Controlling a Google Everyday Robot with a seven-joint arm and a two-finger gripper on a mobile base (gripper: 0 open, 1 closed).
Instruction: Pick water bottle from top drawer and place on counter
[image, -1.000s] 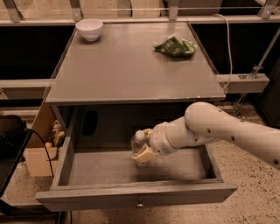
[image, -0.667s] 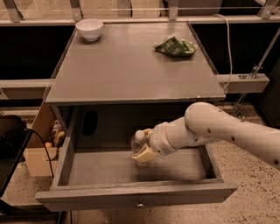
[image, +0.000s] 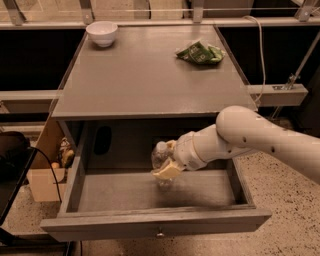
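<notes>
The top drawer (image: 155, 222) is pulled out wide, its small metal knob (image: 159, 233) at the front centre. The water bottle (image: 160, 159), clear with a white cap, is held upright just off the drawer's floor near the middle. My white arm reaches in from the right. My gripper (image: 167, 162) is inside the drawer, with its pale fingers (image: 167, 172) around the bottle's right side, shut on it. The bottle's lower part is partly hidden by the fingers. The grey counter (image: 145, 75) lies above the drawer.
A white bowl (image: 102, 33) stands at the counter's back left. A green chip bag (image: 199, 52) lies at its back right. A cardboard box (image: 44, 180) and a dark object stand on the floor to the left. Speckled floor lies to the right.
</notes>
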